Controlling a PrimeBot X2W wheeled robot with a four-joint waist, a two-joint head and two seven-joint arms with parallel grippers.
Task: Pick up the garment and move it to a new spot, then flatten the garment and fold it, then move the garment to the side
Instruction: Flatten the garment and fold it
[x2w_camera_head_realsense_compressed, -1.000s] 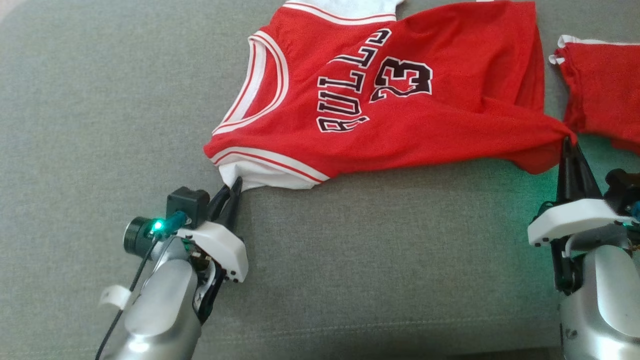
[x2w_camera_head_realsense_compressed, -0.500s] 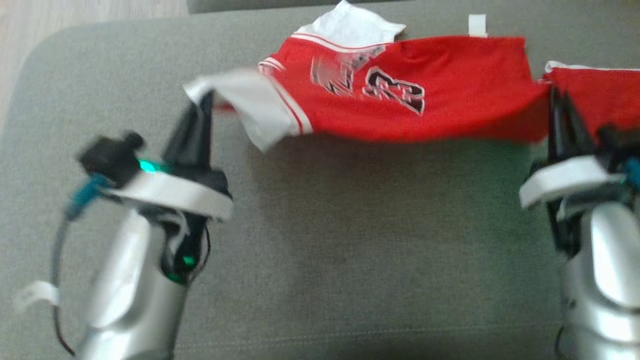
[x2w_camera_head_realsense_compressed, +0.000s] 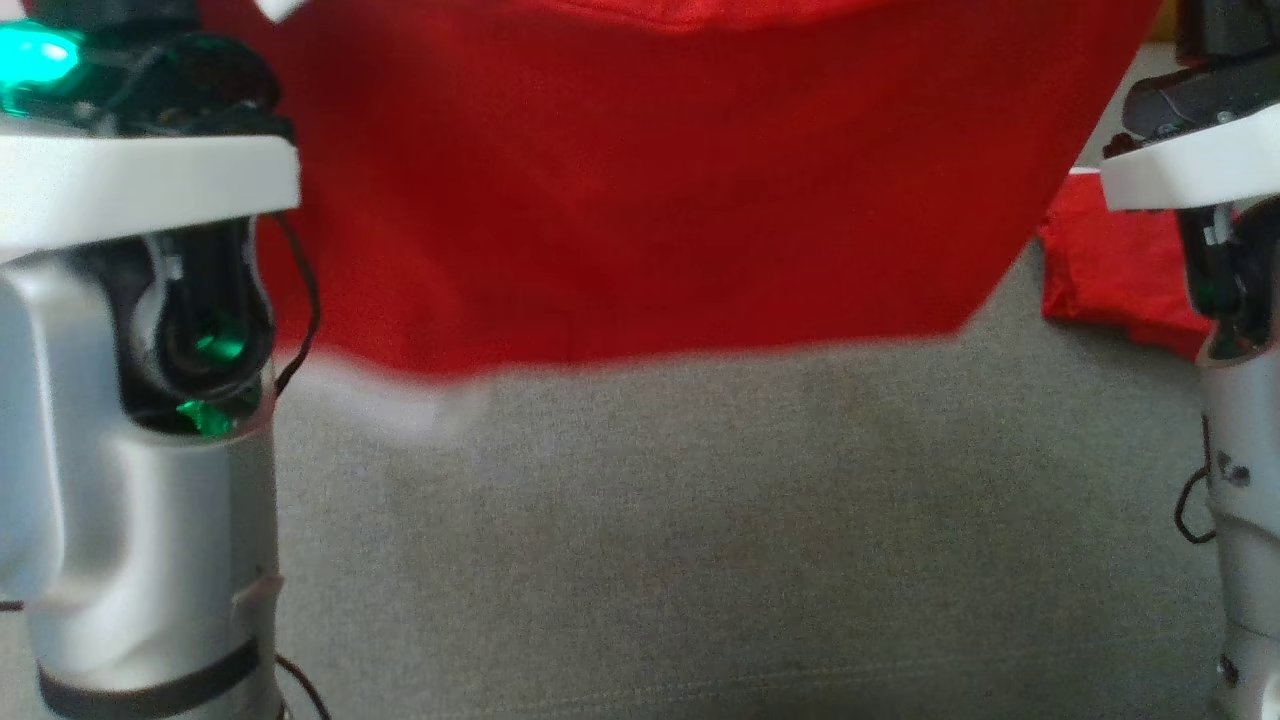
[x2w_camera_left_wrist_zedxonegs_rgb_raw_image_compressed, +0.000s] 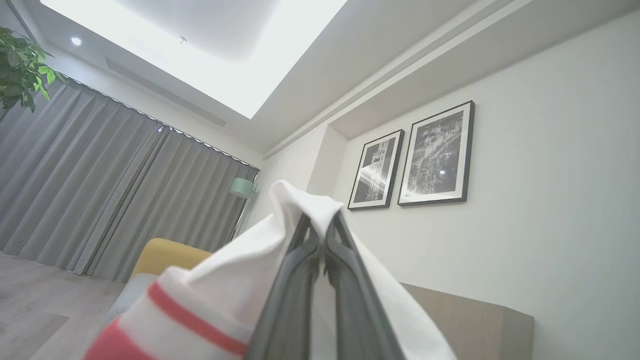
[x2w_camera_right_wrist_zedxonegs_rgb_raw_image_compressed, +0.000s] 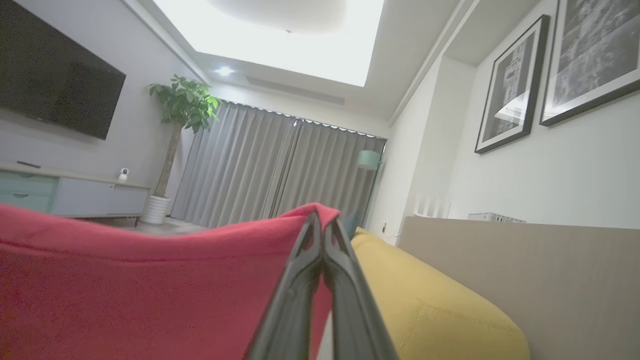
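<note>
Grey cushion (x2w_camera_head_realsense_compressed: 700, 560) fills lower frame. Garment (x2w_camera_head_realsense_compressed: 650, 180) hangs stretched across top of head view, apparently clear of cushion. Left gripper (x2w_camera_left_wrist_zedxonegs_rgb_raw_image_compressed: 321, 225) pinches white trim; right gripper (x2w_camera_right_wrist_zedxonegs_rgb_raw_image_compressed: 323, 222) pinches red corner. Pick-up done; re-placing, flattening, folding, moving aside remain.

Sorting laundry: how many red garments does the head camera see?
2: the jersey held aloft, a second garment on the cushion at right. More may hide behind it.
</note>
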